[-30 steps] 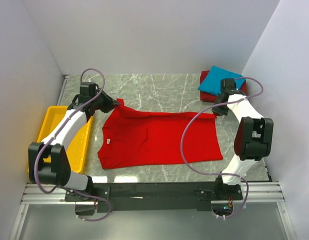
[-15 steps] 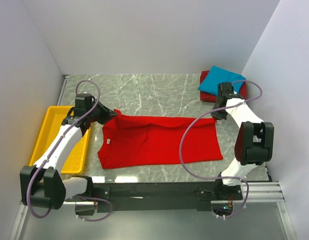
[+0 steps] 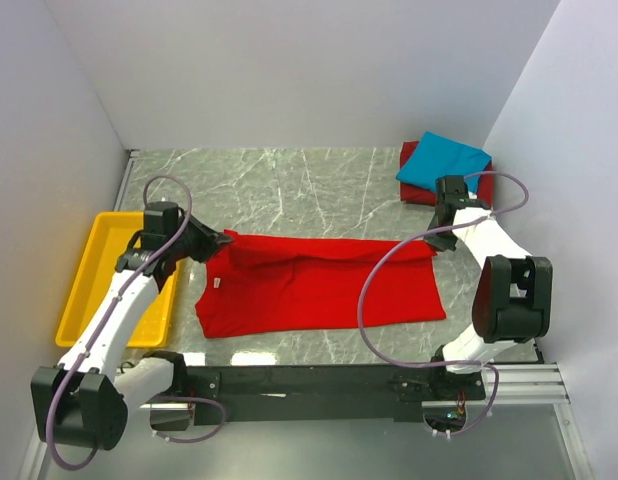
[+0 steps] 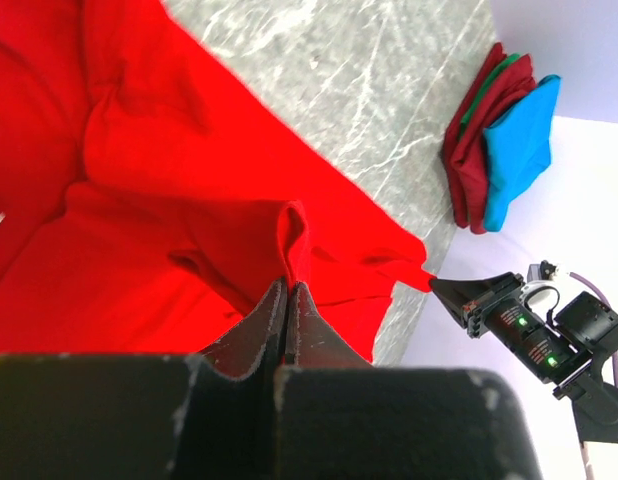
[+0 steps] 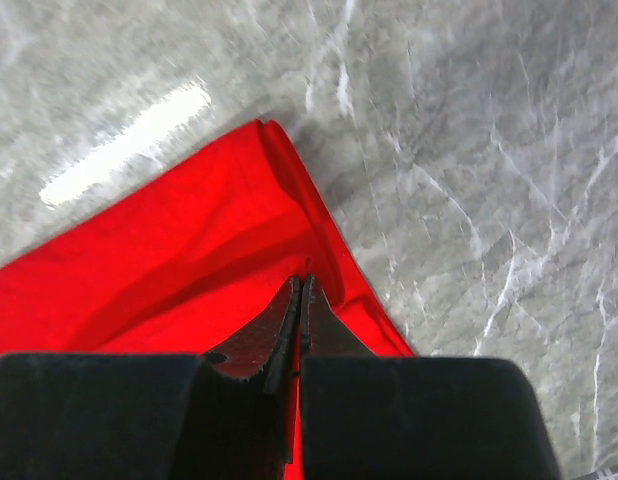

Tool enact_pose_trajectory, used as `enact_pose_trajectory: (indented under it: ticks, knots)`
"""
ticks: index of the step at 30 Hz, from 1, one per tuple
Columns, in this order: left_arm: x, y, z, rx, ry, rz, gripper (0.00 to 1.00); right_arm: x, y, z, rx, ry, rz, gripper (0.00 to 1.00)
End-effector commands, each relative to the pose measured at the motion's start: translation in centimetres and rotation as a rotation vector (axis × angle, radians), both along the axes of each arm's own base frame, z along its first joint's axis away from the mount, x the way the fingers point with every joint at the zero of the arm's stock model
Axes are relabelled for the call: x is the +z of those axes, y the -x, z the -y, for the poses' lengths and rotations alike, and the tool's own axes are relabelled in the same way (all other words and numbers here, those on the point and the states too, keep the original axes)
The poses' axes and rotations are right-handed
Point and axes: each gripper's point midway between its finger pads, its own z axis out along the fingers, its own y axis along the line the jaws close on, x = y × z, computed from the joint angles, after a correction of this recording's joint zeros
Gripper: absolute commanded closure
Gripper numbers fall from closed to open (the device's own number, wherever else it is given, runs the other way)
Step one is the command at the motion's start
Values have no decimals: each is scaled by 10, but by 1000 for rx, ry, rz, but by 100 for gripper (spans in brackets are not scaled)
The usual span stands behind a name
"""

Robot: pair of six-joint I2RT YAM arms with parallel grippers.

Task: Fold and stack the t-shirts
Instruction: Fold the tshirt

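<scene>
The bright red t-shirt (image 3: 319,285) lies spread across the middle of the marble table, its far edge lifted and folded over toward me. My left gripper (image 3: 226,240) is shut on the far left corner of that edge, seen in the left wrist view (image 4: 287,285). My right gripper (image 3: 432,243) is shut on the far right corner, seen in the right wrist view (image 5: 301,282). The turquoise-blue t-shirt (image 3: 444,161) lies folded on the folded darker red t-shirt (image 3: 408,157) at the far right corner. That stack also shows in the left wrist view (image 4: 509,140).
A yellow plastic tray (image 3: 97,275) sits at the left edge of the table, beside my left arm. White walls close in the table on the left, back and right. The dark rail with the arm bases (image 3: 319,380) runs along the near edge.
Both grippers have drawn the shirt's far edge toward the near side, so the fold lies lower over the shirt. The left arm has moved toward the near side.
</scene>
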Motion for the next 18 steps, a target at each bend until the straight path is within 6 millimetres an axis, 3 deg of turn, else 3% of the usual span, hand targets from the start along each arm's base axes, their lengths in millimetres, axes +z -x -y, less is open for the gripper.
enact_pose_trajectory:
  ticks: [1,7,9,11,13,18]
  knots:
    - [-1,10,-1,14,8,-2,100,10,3,2,-22,22,37,100]
    - [-14,23,0,6,17,-42,100,1,19,1,-47,23,-6,100]
    - [-18,27,0,3,17,-55,100,-1,30,0,-67,21,-23,75]
    - [-22,30,1,-7,22,-66,100,10,33,-6,-55,36,9,57]
    - [-24,30,4,-19,34,-70,100,25,31,-11,-41,46,69,53]
    - [-27,26,7,-36,35,-78,100,63,1,-39,98,28,229,52]
